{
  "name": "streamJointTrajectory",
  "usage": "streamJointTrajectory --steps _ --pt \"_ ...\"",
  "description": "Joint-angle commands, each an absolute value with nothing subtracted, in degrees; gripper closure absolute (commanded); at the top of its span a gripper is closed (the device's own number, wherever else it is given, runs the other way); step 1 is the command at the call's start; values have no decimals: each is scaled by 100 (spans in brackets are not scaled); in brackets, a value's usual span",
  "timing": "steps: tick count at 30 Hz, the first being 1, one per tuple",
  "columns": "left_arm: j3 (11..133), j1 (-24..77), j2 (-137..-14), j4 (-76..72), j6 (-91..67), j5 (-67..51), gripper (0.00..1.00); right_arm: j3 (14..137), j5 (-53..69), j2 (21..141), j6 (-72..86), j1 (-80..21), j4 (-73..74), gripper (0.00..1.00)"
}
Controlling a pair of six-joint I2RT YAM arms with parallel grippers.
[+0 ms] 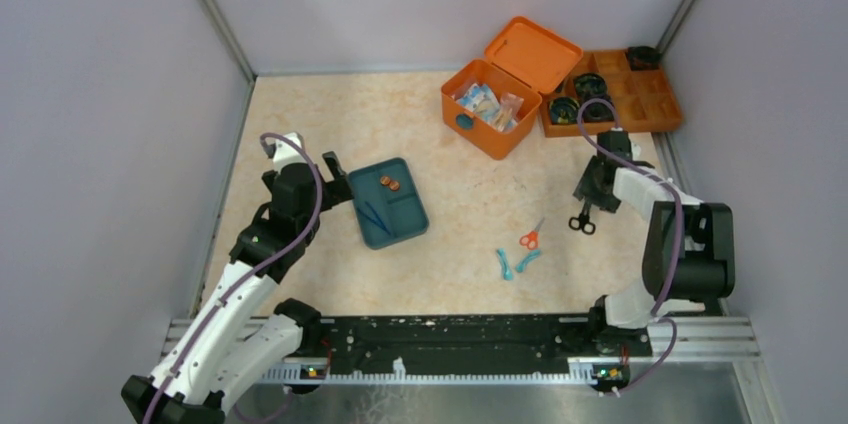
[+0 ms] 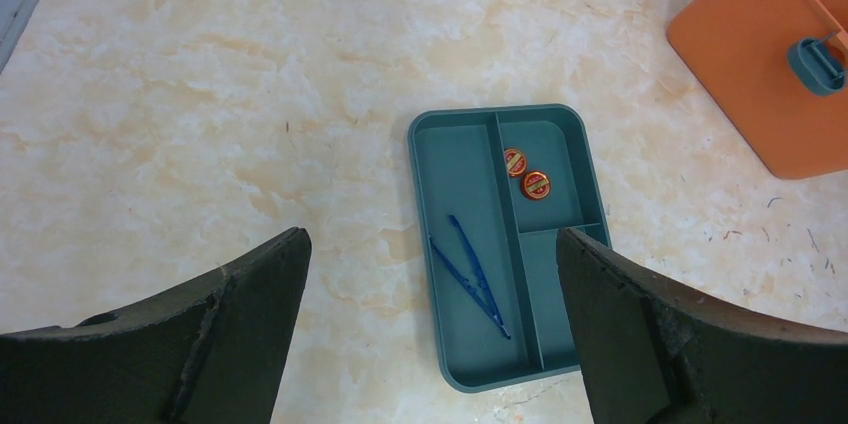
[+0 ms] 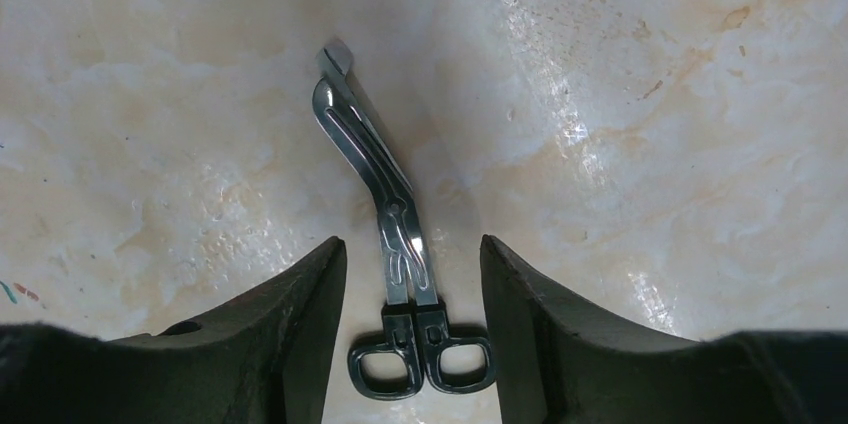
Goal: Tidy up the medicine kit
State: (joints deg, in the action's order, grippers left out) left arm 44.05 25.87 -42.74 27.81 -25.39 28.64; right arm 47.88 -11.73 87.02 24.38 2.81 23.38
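The medicine kit (image 1: 485, 139), an orange box, stands open at the back right with packets inside and its lid (image 1: 533, 52) tipped back. Its corner and teal latch (image 2: 815, 62) show in the left wrist view. My right gripper (image 1: 592, 194) is open low over the table. Its jaws straddle black-handled metal scissors (image 3: 360, 134) without touching them. The handles (image 1: 582, 223) show below the gripper. My left gripper (image 1: 335, 179) is open and empty, hovering by the left side of the teal tray (image 2: 455, 174), which holds blue tweezers (image 2: 470, 274) and two round orange tins (image 2: 525, 174).
Small orange-handled scissors (image 1: 531, 237) and two teal-blue tools (image 1: 505, 264) lie on the table near the front middle. A flat orange divided tray (image 1: 650, 109) with black items sits at the back right against the wall. Walls enclose the table on three sides.
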Motion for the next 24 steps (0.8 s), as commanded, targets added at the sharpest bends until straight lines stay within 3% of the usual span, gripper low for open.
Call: streamJointTrajectory --steps 1,12,17,24 --pt "4324 2566 -4276 2655 -2461 2771 1 5070 -1093 8877 2333 414 2230 50" --pt "4316 2566 -4214 2652 -2452 2760 1 5008 -822 9167 2343 439 2049 71" --pt "4319 2566 -4193 2663 -2458 2785 1 5005 -766 9123 2312 439 2057 86" --pt "4316 2566 -4190 2661 -2461 2777 1 4976 -822 8712 2219 442 2058 89"
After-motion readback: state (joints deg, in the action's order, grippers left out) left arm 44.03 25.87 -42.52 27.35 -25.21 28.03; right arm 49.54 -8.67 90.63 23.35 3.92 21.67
